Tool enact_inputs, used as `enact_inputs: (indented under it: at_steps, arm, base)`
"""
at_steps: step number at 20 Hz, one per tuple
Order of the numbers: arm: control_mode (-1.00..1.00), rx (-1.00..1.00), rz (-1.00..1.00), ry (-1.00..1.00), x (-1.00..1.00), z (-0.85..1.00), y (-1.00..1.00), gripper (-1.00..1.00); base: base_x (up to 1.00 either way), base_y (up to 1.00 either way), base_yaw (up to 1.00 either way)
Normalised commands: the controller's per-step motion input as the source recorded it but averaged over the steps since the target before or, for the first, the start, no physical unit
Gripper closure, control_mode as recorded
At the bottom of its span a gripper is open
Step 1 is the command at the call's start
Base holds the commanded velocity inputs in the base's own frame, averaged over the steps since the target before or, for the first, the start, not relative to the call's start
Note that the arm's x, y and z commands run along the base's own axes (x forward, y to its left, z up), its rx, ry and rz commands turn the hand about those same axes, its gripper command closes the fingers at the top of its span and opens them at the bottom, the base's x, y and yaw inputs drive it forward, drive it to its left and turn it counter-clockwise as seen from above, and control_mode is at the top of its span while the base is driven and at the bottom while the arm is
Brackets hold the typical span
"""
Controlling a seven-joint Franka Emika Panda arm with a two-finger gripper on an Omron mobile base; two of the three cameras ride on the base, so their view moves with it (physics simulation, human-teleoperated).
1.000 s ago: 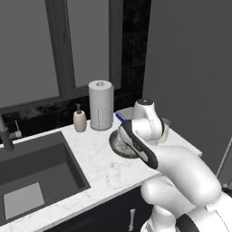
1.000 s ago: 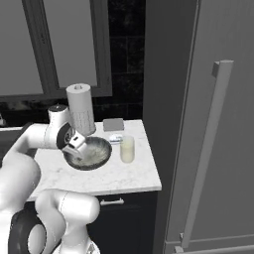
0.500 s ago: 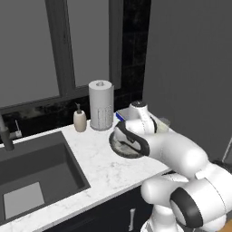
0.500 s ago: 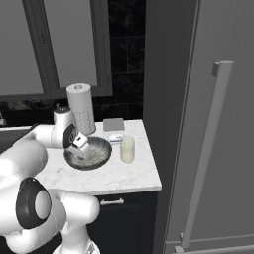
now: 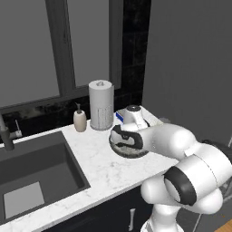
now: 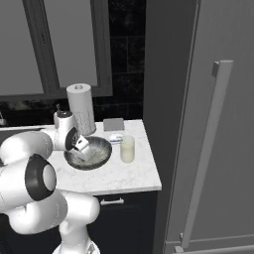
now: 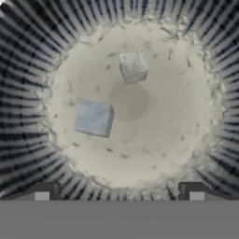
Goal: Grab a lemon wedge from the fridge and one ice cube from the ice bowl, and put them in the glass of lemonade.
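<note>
White marble bench [image 6: 124, 176] carries the ice bowl [image 6: 99, 155], with the glass of lemonade [image 6: 127, 149] just beside it. End effector [image 7: 119, 190] hangs over the bowl interior, fingers spread, gripping nothing. Two cubes [image 7: 94, 117] lie inside, apart.

My left base view looks forward and down from behind my arm, across the sink [image 5: 31, 181] to the worktop [image 5: 97, 156]. My right base view looks from the other side, with the fridge [image 6: 208, 149] close along its right. Both share the paper-towel roll [image 5: 101, 105], the ice bowl [image 6: 89, 153] and my arm above it. My hand view looks straight down into the ice bowl, very near, with ribbed wall all round and two cubes [image 7: 94, 117] on its floor.
</note>
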Motion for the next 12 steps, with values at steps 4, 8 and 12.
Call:
enact_inputs:
  at_steps: [4,8,12]
  arm:
    - [-1.00,0.00,-0.03,0.00,0.19,-0.20,0.00,-1.00]
    - [-1.00,0.00,-0.03,0.00,0.20,-0.17,0.00,-1.00]
    - [-1.00,0.00,-0.03,0.00,0.21,-0.17,0.00,-1.00]
  base:
    - [0.00,0.00,0.00]
    - [0.00,0.00,0.00]
    - [0.00,0.00,0.00]
